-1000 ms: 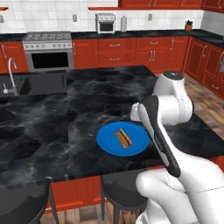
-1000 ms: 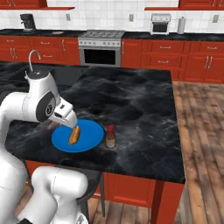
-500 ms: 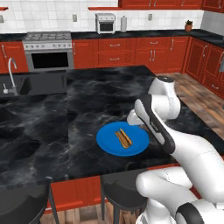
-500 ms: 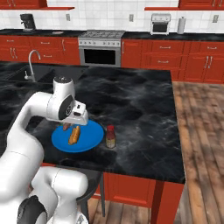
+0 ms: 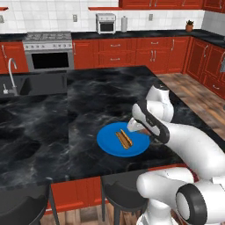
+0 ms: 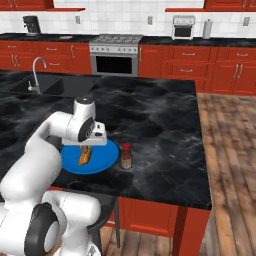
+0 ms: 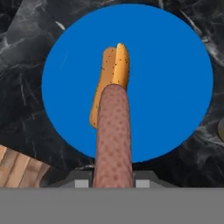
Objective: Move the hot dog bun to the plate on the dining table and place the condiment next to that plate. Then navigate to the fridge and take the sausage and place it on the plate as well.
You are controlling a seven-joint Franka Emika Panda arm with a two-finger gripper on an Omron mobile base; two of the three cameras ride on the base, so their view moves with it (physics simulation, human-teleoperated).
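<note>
The blue plate (image 5: 107, 145) lies near the front edge of the black marble dining table (image 5: 88, 96). The tan-orange hot dog bun (image 5: 124, 139) rests on it. My gripper (image 5: 134, 125) hovers just above the plate's right side, shut on the reddish-brown sausage (image 7: 114, 135). In the hand view the sausage reaches from the jaws out over the bun (image 7: 114, 65) and the plate (image 7: 175, 87). From the right base view, the gripper (image 6: 90, 145) hangs over the bun (image 6: 84, 156) and the plate (image 6: 102, 162). The condiment bottle (image 6: 126, 156) stands upright just right of the plate.
A sink with a faucet (image 5: 11, 77) is set into the table's far left. Black stools (image 5: 123, 193) stand under the front edge. A stove (image 5: 47, 52) and red cabinets line the back wall. Wooden floor (image 6: 230, 165) lies to the table's right.
The arm has folded forward and down, bringing the hand with the sausage lower over the plate. Plate, bun and condiment have stayed put.
</note>
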